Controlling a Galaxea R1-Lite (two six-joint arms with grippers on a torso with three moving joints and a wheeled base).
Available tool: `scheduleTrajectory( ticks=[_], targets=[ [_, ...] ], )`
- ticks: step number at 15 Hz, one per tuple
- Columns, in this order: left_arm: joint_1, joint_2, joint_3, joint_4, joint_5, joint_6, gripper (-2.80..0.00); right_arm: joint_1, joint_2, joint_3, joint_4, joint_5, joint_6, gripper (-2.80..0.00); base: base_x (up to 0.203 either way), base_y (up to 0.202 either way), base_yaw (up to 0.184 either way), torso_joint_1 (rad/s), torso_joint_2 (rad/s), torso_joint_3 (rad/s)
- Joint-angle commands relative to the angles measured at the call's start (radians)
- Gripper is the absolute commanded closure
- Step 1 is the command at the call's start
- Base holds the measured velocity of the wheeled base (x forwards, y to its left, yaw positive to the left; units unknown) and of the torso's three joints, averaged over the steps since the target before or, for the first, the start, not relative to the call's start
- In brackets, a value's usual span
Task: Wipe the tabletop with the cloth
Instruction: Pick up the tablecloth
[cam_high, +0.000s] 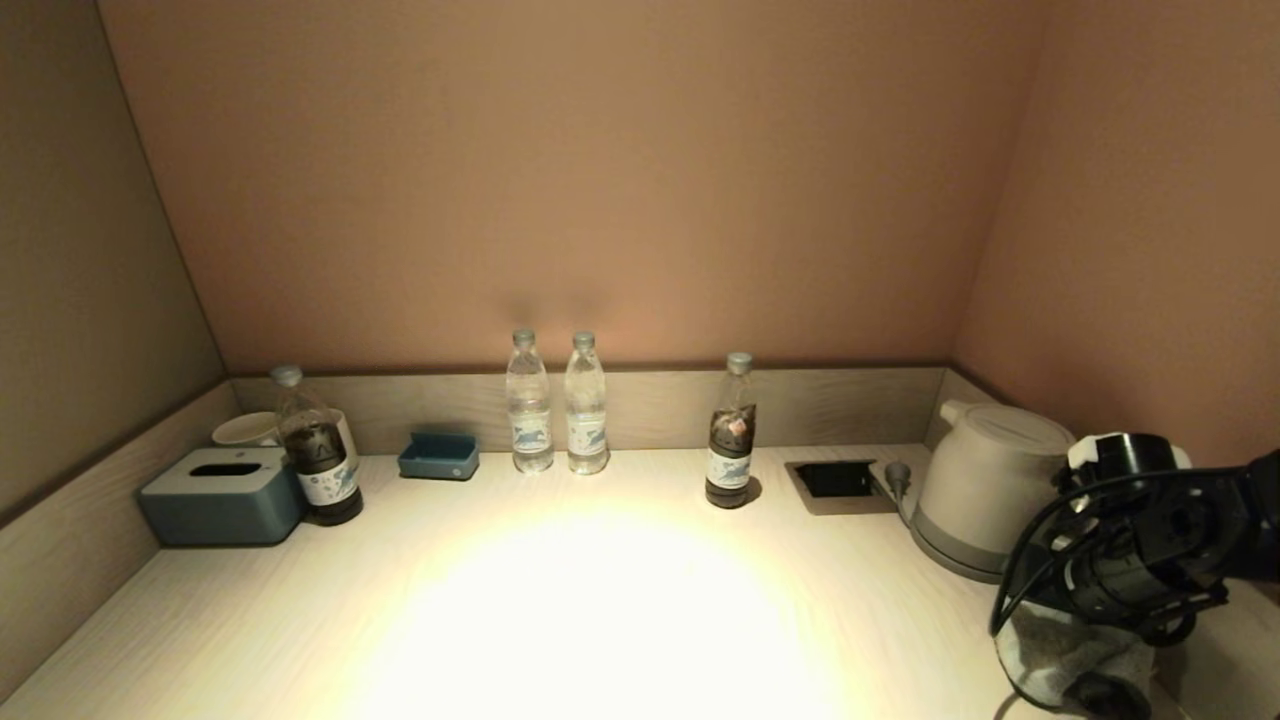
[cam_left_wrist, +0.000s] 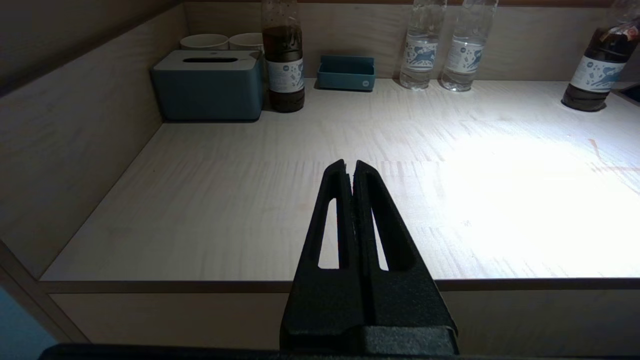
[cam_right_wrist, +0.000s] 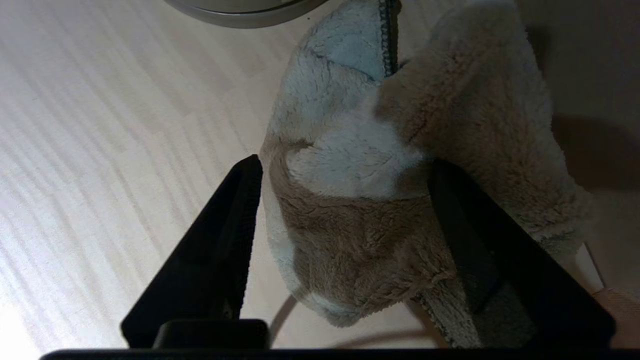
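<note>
A fluffy grey and beige cloth (cam_right_wrist: 370, 165) lies crumpled on the pale wooden tabletop (cam_high: 600, 600) at the near right, in front of the kettle. It also shows in the head view (cam_high: 1065, 650). My right gripper (cam_right_wrist: 345, 170) is open and points down over the cloth, one finger on each side of the bunched middle. In the head view the right gripper (cam_high: 1105, 690) sits under its black wrist. My left gripper (cam_left_wrist: 350, 167) is shut and empty, held above table height just before the table's front edge on the left.
A white kettle (cam_high: 985, 480) stands just behind the cloth, beside a recessed socket (cam_high: 835, 480). Several bottles (cam_high: 585, 415) line the back wall. A blue tissue box (cam_high: 225, 495), cups and a small blue tray (cam_high: 440, 455) stand at the back left. Walls close in three sides.
</note>
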Motion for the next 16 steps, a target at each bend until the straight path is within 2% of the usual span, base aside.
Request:
scheduleTrajectory(
  ticks=[1,7,8,16],
  targets=[
    [0.000,0.000,0.000,0.000,0.000,-0.002,0.00,-0.011,0.024,-0.006,-0.001,0.000,0.000,-2.80,0.000,0.000,0.000,0.000,0.00,0.000],
    [0.000,0.000,0.000,0.000,0.000,-0.001,0.00,-0.027,0.097,-0.006,-0.004,0.004,0.000,-2.80,0.000,0.000,0.000,0.000,0.00,0.000],
    [0.000,0.000,0.000,0.000,0.000,-0.001,0.00,-0.027,0.096,-0.004,-0.003,0.017,0.000,0.00,0.000,0.000,0.000,0.000,0.00,0.000],
    [0.000,0.000,0.000,0.000,0.000,-0.001,0.00,-0.026,0.055,0.016,-0.003,0.031,0.009,0.00,0.000,0.000,0.000,0.000,0.00,0.000]
  ],
)
